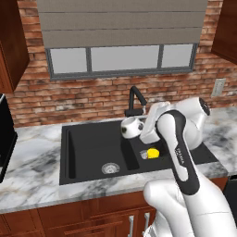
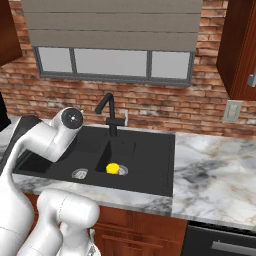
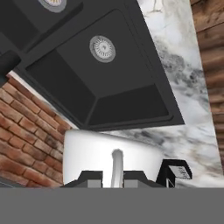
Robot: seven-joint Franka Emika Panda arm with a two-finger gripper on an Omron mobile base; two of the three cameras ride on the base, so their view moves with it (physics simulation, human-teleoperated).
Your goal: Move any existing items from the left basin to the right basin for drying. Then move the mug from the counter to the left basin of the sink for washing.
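The mug [image 1: 132,127] is clamped by its handle in the gripper [image 3: 114,175] and carried above the sink [image 1: 83,132], presumably bound for the left basin [image 1: 92,148]. The yellow item [image 2: 113,168] is already set in the right basin [image 2: 116,152] to dry.

The white arm bends over at its elbow, wrist stretched left. The gripper [image 3: 117,177] is closed on a white mug [image 3: 109,153].

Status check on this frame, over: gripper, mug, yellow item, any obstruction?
Gripper shut on white mug, above the sink. Yellow item in right basin, beside its drain. Faucet close behind mug.
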